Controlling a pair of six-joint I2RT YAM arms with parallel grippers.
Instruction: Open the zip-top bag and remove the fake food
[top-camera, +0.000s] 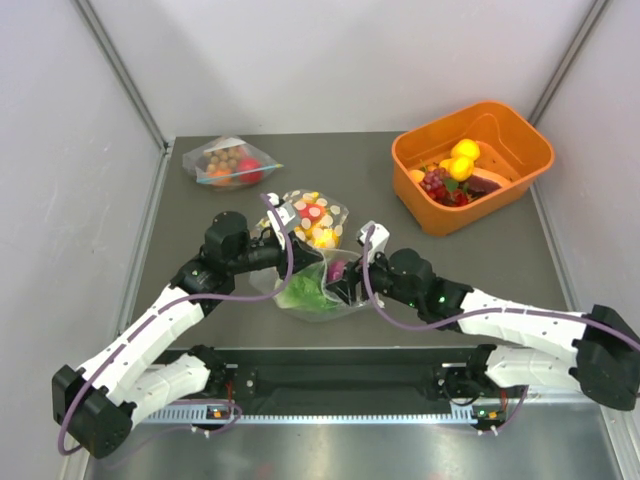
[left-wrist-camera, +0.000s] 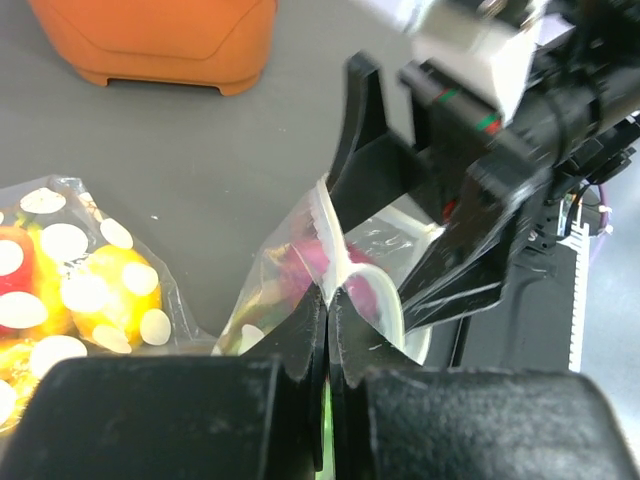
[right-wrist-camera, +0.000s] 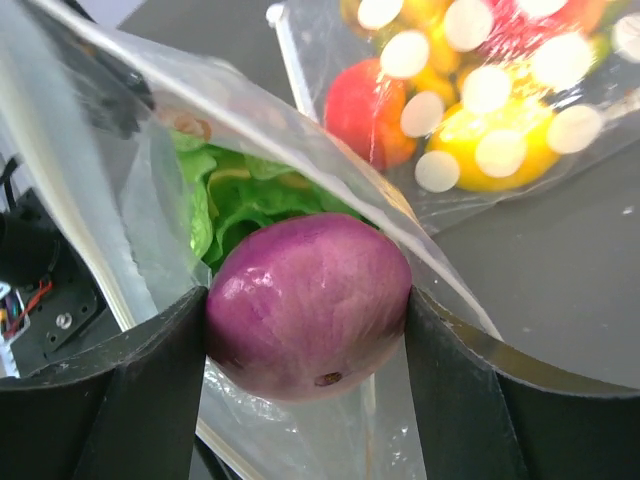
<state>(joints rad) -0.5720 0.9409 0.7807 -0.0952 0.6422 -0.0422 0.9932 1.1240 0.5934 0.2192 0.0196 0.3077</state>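
Note:
The clear dotted zip-top bag (top-camera: 318, 288) lies open at the table's near middle, with green lettuce (top-camera: 305, 291) inside. My left gripper (top-camera: 292, 244) is shut on the bag's rim (left-wrist-camera: 328, 235), pinching the plastic between its fingertips. My right gripper (top-camera: 343, 276) reaches into the bag's mouth and is shut on the purple onion (right-wrist-camera: 310, 305), held between both fingers (right-wrist-camera: 135, 395). The lettuce (right-wrist-camera: 245, 195) shows behind the onion in the right wrist view. The onion shows pink through the plastic in the left wrist view (left-wrist-camera: 305, 255).
A second dotted bag with yellow and red pieces (top-camera: 315, 218) lies just behind the task bag. A plain clear bag with brown balls (top-camera: 228, 162) sits at back left. An orange bin (top-camera: 520, 150) with fruit stands at back right.

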